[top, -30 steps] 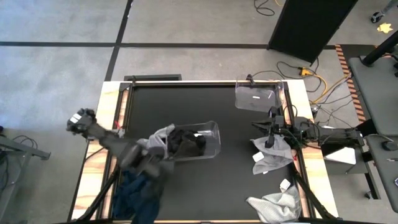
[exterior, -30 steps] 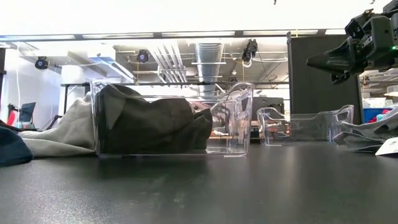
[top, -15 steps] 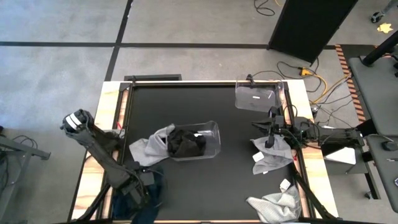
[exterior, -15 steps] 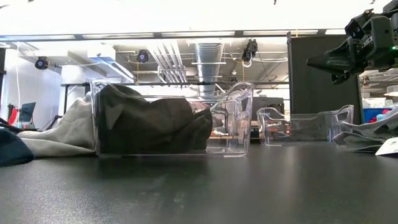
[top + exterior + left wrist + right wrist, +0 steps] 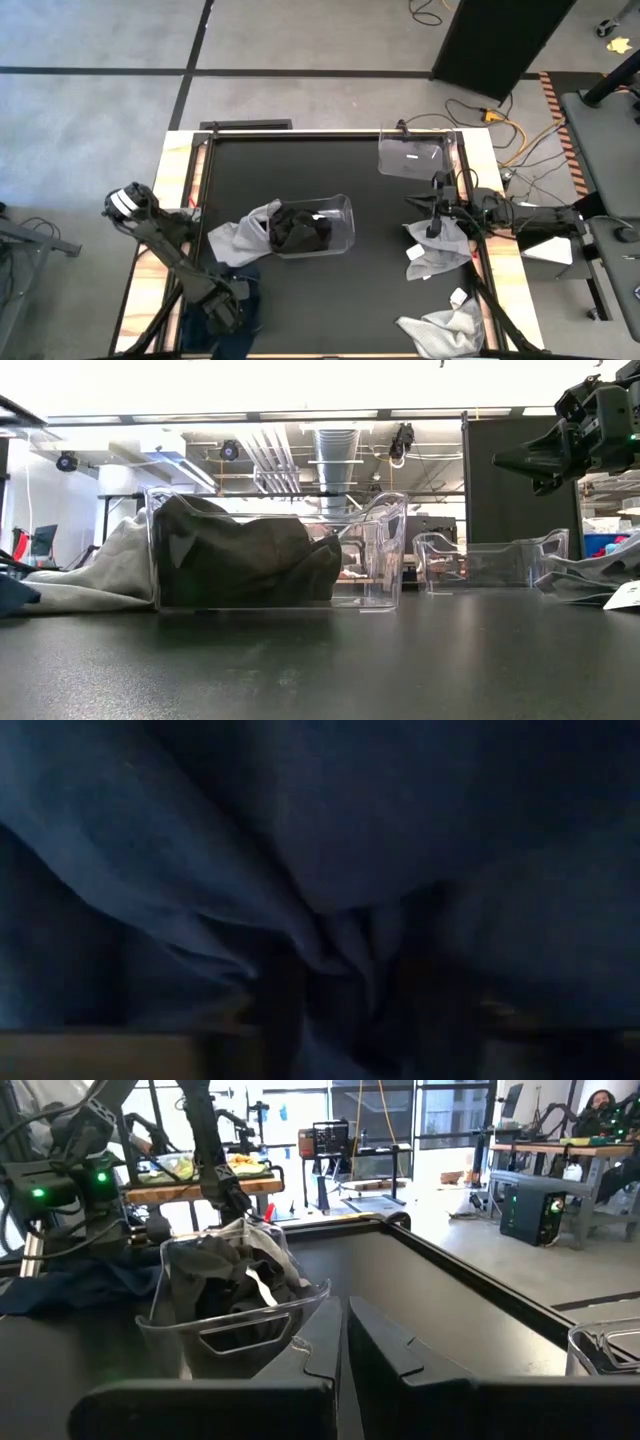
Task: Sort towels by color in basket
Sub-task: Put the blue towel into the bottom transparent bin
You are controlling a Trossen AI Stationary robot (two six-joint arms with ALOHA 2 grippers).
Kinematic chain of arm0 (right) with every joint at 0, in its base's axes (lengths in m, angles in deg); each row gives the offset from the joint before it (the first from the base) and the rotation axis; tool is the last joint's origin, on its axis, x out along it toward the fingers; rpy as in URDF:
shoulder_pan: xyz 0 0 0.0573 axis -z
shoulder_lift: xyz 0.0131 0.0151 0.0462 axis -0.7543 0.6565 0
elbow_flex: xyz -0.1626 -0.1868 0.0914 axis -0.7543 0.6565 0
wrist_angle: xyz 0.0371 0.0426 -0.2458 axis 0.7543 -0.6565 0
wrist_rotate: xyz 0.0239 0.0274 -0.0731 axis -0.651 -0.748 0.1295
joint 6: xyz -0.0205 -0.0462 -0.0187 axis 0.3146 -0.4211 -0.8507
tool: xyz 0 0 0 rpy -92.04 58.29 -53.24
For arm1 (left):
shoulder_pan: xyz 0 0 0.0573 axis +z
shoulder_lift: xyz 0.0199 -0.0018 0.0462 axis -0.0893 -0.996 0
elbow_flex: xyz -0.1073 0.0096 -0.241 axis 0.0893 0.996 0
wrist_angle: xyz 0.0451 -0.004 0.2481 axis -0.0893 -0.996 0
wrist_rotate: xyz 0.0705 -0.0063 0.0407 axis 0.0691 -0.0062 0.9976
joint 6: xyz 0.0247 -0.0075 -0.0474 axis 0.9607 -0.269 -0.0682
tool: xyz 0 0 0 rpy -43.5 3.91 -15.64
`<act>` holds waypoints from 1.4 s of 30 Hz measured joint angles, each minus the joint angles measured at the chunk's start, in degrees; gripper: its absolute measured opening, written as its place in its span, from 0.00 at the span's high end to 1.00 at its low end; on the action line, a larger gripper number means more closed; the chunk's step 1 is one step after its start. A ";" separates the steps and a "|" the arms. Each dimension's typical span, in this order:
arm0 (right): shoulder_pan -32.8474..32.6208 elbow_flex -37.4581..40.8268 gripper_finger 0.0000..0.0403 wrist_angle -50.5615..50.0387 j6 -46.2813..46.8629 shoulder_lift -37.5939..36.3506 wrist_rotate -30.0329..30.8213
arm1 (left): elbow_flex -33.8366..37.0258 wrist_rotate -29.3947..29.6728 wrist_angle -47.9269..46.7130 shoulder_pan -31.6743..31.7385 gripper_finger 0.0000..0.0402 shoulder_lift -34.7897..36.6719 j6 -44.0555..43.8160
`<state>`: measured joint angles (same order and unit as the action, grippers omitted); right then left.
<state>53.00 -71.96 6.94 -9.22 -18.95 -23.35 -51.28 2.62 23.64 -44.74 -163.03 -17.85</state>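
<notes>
Pressing into the navy towel at the table's near left corner, your left gripper hides its fingers, so I can't tell; right gripper hovers closed

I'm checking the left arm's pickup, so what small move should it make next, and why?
Probably close the left gripper on the navy towel and lift. It is down on that towel at the table's near left corner, and its wrist view shows only blue folds, so cloth is in reach. The right gripper waits above a grey towel.
</notes>
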 joint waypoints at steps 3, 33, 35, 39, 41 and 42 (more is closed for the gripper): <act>0.02 0.00 0.97 0.00 0.00 0.00 -0.02 | -2.05 1.72 0.40 -0.01 0.87 -0.02 2.45; 0.01 -0.02 0.97 -0.01 0.00 0.00 0.00 | -36.97 38.65 -9.46 14.76 1.00 17.83 48.53; 0.02 0.00 0.97 -0.02 0.00 0.00 0.00 | -36.50 42.73 -5.93 15.61 1.00 21.53 50.99; 0.01 -0.01 0.97 -0.02 -0.01 0.00 -0.02 | -35.80 45.05 1.78 19.56 1.00 26.20 54.77; 0.00 -0.02 0.97 -0.02 0.00 0.00 -0.02 | -35.56 45.48 4.43 22.10 1.00 26.84 55.81; 0.00 -0.01 0.97 -0.02 0.00 0.00 0.00 | -35.34 46.03 5.83 23.49 1.00 26.84 56.25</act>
<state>53.01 -71.96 6.93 -9.22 -18.95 -23.34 -86.62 48.65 29.47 -21.24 -136.19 38.40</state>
